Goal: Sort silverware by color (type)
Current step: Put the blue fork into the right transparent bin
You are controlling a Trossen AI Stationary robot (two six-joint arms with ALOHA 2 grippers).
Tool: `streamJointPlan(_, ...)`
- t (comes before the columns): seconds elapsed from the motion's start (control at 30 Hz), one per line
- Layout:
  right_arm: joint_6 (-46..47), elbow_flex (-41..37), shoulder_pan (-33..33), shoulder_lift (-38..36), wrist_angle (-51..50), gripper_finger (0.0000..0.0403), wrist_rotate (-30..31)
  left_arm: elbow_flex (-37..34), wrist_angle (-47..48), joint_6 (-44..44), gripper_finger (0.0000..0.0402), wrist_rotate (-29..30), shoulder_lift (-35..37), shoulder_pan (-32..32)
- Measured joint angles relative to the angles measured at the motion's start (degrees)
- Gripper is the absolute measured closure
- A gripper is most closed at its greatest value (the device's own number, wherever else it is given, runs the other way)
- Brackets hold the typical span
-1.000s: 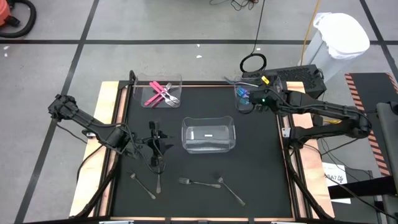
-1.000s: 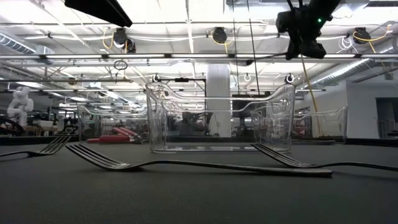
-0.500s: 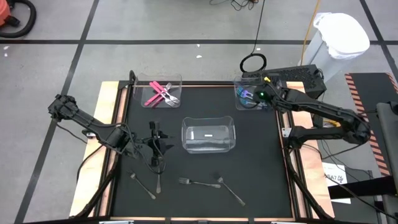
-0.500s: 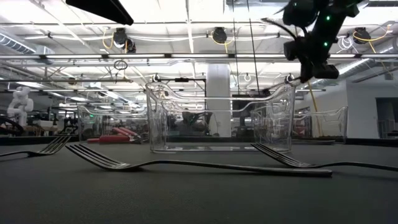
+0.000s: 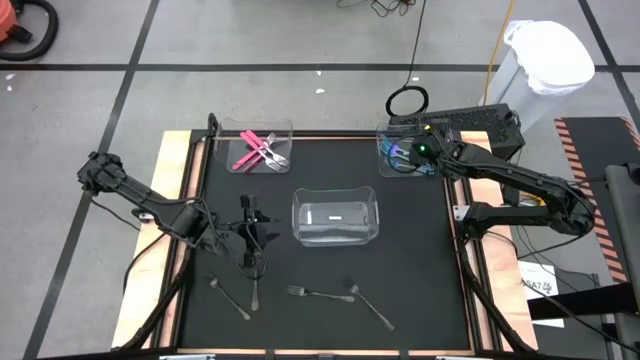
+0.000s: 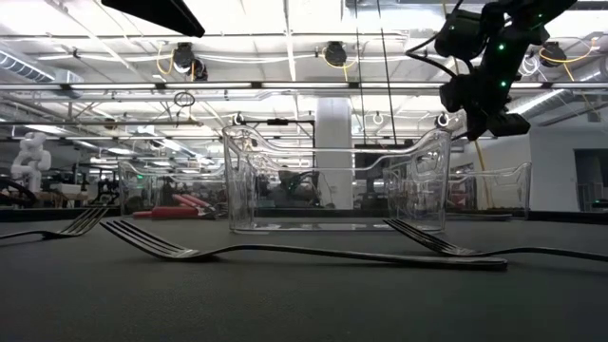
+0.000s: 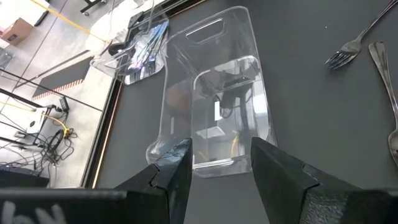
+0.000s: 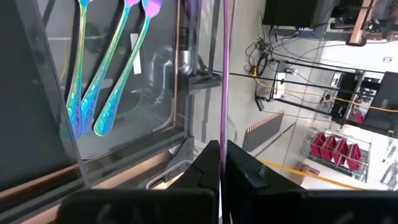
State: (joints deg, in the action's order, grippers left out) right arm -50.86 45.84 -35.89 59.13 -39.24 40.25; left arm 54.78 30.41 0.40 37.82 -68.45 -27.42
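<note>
The right hand (image 8: 221, 163) is pinched fully together on a thin iridescent utensil (image 8: 224, 74), seen edge-on as a purple line; whether it is a fork or spoon cannot be made out. In the high view this hand (image 5: 418, 155) hangs over the clear bin (image 5: 384, 168) at the upper right of the black surface (image 5: 420, 260), where iridescent handles (image 8: 102, 81) already lie. The left hand (image 7: 219, 163), at mid-left, stands partly open and holds nothing, facing the middle clear bin (image 7: 214, 93). Pink silverware (image 5: 255, 150) fills the upper-left bin. Grey forks and spoons (image 5: 320, 294) lie loose along the lower part, with bare surface around them.
</note>
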Motion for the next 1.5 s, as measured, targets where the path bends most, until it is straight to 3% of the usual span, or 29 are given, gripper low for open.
streamJointPlan(0.63,-0.9,0.0,-5.1,7.9,1.8,0.0397,-4.0,0.0,0.1,0.0,0.0237,0.0,0.0,0.0)
streamJointPlan(1.07,-0.9,0.0,-7.7,8.1,1.8,0.0397,-10.3,0.0,-0.5,0.0,0.0237,-0.3,0.0,0.0)
streamJointPlan(1.5,-0.6,0.0,-7.7,8.1,1.7,0.0369,-10.5,0.0,-1.6,0.0,0.0237,-0.3,0.0,0.0)
